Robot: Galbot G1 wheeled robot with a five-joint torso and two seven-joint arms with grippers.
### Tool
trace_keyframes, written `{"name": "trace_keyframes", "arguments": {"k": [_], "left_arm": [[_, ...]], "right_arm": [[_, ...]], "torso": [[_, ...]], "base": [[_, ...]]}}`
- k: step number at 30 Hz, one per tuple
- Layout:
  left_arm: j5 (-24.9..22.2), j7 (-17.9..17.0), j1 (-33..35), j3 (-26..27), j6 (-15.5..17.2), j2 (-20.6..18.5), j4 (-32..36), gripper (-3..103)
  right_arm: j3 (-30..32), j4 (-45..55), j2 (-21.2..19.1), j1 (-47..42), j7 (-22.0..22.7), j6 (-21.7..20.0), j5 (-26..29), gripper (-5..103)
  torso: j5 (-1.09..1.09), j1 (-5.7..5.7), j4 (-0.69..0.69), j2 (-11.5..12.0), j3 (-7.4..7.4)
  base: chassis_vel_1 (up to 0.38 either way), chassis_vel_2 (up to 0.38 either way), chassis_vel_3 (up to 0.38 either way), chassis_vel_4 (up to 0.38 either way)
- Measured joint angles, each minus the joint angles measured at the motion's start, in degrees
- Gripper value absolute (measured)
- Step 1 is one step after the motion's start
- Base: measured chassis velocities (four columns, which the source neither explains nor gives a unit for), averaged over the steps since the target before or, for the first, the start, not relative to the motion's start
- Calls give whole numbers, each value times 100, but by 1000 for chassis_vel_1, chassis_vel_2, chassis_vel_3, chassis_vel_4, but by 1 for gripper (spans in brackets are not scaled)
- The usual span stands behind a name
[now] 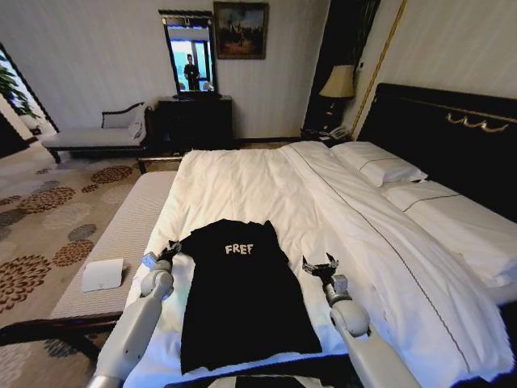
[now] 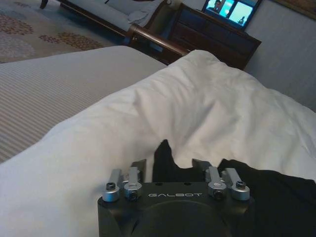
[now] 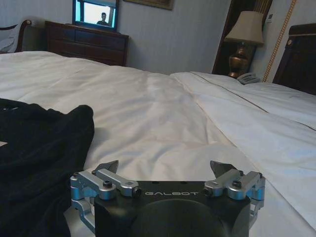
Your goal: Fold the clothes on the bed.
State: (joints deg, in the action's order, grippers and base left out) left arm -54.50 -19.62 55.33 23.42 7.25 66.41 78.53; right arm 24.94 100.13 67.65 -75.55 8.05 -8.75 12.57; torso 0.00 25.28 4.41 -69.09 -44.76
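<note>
Black cotton lies closest to both arms: the T-shirt (image 1: 242, 299) is spread flat on the near part of the bed (image 1: 242, 182), chest lettering up, its sides already looking narrow, as though the sleeves were turned in, though the dark cloth hides the creases and I cannot be sure. The left claw (image 1: 171, 250) sits at the shirt's upper left corner, by the shoulder. In the left wrist view its fingers (image 2: 138, 166) stand spread, with a raised peak of black fabric just ahead and between them, close to the tips; whether they touch it is hard to tell. That placement suits pinching the shoulder for a fold.

The right claw (image 1: 321, 263) is on the opposite side, released as well, its fingers (image 3: 108, 167) parted over bare white duvet (image 3: 163, 113). The shirt's edge lies off to its inner side, near but apart, so this claw holds nothing. The two claws flank the garment at roughly the same level, probably so each can take one shoulder.

Beyond the claws, the duvet runs smooth toward the pillows (image 1: 380, 164) and the dark headboard (image 1: 440, 133).
</note>
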Motion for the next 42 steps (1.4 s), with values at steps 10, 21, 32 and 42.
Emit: {"name": "trace_keyframes", "arguments": {"k": [10, 21, 32, 42], "left_arm": [[22, 49, -64, 21, 30, -33, -242, 20], [67, 7, -39, 21, 13, -44, -87, 0], [168, 96, -51, -117, -5, -149, 227, 0], [521, 90, -170, -684, 33, -151, 723, 0]], "right_arm": [[-90, -22, -80, 67, 24, -41, 79, 100], [-108, -23, -78, 70, 55, -51, 128, 100], [-89, 89, -49, -2, 76, -62, 198, 100], [-289, 191, -332, 155, 94, -116, 421, 100]], "torso": [[-1, 0, 0, 0, 0], [0, 0, 0, 0, 0], [0, 0, 1, 0, 0], [0, 0, 1, 0, 0]], "base": [[0, 0, 0, 0], [0, 0, 0, 0], [0, 0, 0, 0], [0, 0, 0, 0]]}}
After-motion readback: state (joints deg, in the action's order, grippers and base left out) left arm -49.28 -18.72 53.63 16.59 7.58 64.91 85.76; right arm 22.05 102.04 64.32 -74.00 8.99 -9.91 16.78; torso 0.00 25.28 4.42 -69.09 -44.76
